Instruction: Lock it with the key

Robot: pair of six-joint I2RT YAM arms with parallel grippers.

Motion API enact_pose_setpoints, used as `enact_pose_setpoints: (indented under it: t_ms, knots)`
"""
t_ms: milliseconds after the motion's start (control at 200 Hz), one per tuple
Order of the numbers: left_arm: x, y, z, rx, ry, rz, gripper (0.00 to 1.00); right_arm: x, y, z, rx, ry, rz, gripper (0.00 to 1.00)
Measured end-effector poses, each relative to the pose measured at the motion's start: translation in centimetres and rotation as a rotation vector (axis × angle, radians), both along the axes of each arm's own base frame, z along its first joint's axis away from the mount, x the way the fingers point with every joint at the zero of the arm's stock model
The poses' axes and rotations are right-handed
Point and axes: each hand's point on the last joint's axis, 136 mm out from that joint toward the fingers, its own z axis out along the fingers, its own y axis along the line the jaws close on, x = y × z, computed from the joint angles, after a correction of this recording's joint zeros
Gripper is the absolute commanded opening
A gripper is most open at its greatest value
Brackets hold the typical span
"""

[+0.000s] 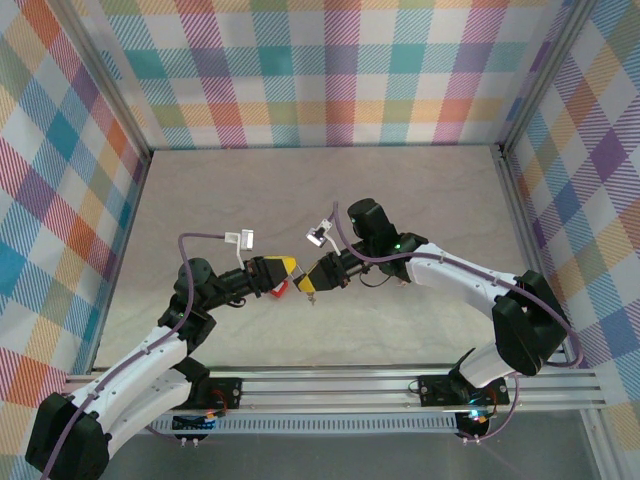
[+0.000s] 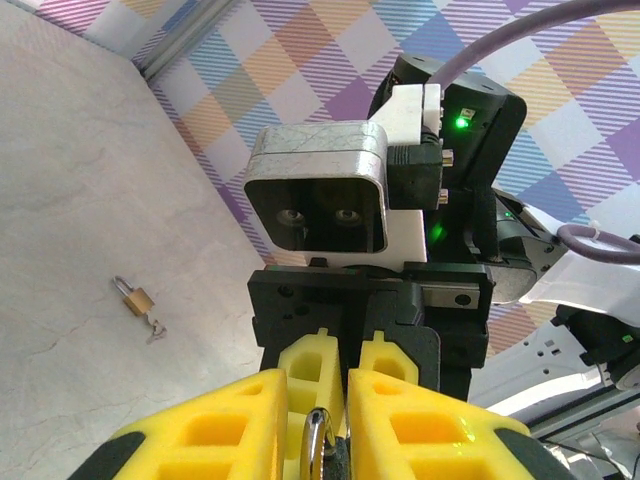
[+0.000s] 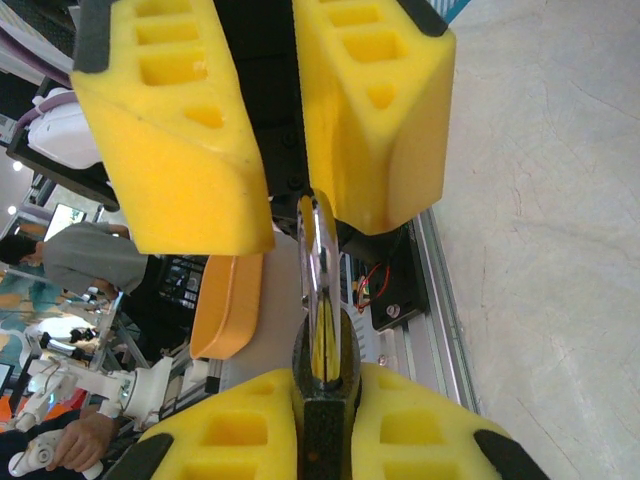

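Note:
My two grippers meet tip to tip above the middle of the table (image 1: 420,210). The right gripper (image 3: 325,385) is shut on the dark body of a padlock. Its silver shackle sticks out and runs into the left gripper (image 3: 305,215). From the left wrist, the left gripper (image 2: 318,400) is part open around that shackle (image 2: 318,440) and a dark piece beside it, facing the right gripper (image 2: 342,360). A small brass padlock (image 2: 137,299) lies on the table with small keys (image 2: 155,331) beside it. Seen from above, the left gripper (image 1: 290,268) and the right gripper (image 1: 318,272) almost touch.
A small red piece (image 1: 280,291) lies on the table under the left gripper's fingers. Plaid walls (image 1: 330,70) close the table on three sides. An aluminium rail (image 1: 400,385) runs along the near edge by the arm bases.

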Motion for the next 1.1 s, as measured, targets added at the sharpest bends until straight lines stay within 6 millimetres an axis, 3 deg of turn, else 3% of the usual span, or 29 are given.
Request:
enact_pose_setpoints:
  t_ms: [285, 1100]
  knots:
    - [-0.09, -0.24, -0.34, 0.003, 0.015, -0.019, 0.29, 0.13, 0.11, 0.38, 0.000, -0.001, -0.001, 0.00]
    - [-0.29, -0.18, -0.17, 0.003, 0.007, -0.021, 0.21, 0.36, 0.33, 0.18, -0.010, 0.003, 0.004, 0.00]
